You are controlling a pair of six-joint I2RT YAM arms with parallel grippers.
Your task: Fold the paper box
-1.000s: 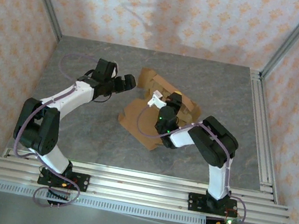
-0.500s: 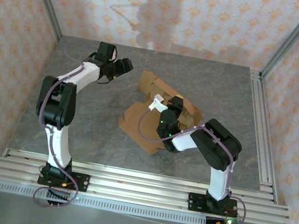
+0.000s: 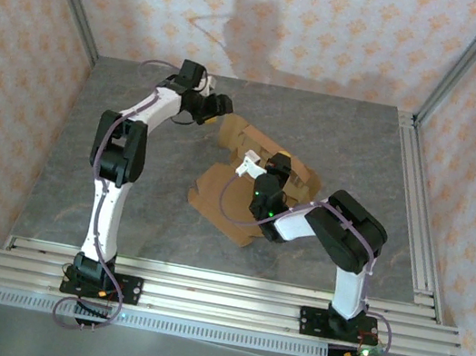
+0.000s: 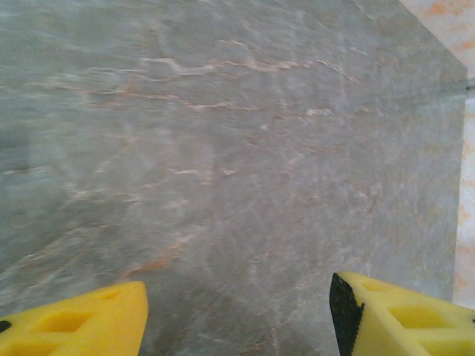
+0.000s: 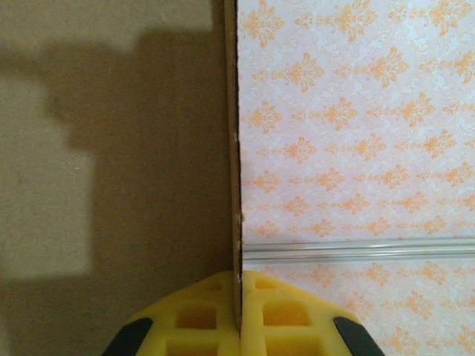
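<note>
Paper box [image 3: 222, 189], right tool [image 5: 237, 288] pinching its flap

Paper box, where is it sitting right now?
In the top view the paper box lies partly folded around the middle of the table, the right gripper pinching a raised flap and the left gripper open beside its far-left corner.

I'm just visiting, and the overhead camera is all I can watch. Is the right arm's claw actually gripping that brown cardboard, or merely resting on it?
Observer: Gripping. In its wrist camera the right claw is shut on a thin edge of the paper box, clamping it from both sides.
Visitor: And the left one, near the box's far end?
Observer: In its wrist camera the left claw is open with nothing in it, over bare grey table.
</note>
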